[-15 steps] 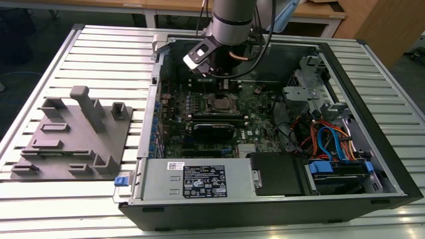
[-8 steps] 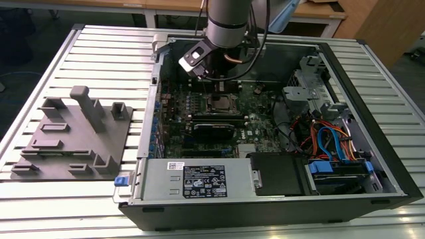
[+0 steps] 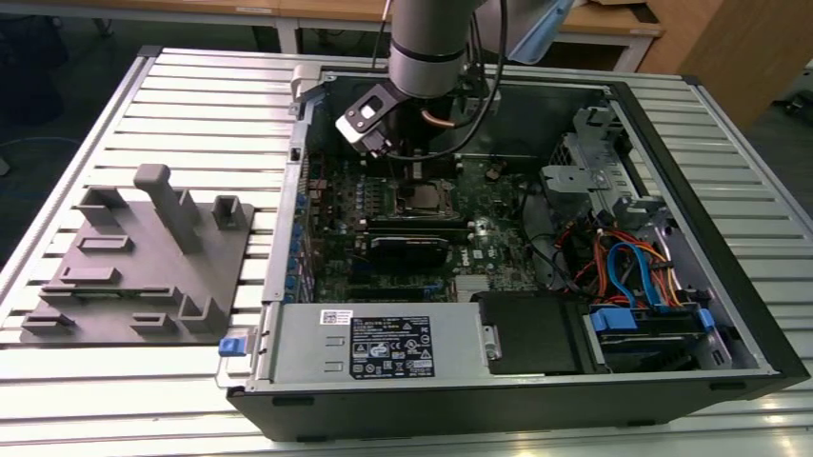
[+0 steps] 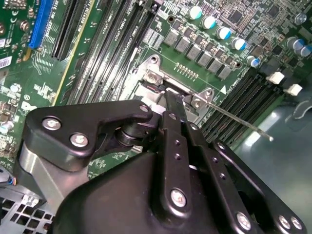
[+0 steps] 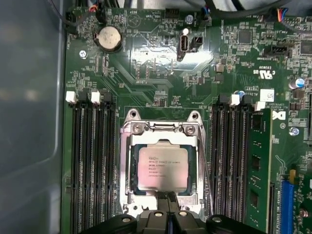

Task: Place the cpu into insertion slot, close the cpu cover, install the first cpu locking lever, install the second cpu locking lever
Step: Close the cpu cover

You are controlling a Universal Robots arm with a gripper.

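One cpu (image 5: 163, 168) sits in the insertion slot (image 5: 126, 141), cpu cover (image 5: 128, 165) down around it. Hand (image 5: 165, 196) at the cover's edge, fingers together, likely for pushing. Locking lever (image 4: 241, 122) juts free beside the cover.

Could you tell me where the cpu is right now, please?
In the first wrist view the cpu sits in the insertion slot, between two banks of memory slots, the gripper at its edge.

A pale slatted table (image 3: 128, 400) stands before wooden desks (image 3: 623, 24) (dark floor (image 3: 38, 114) beside it).
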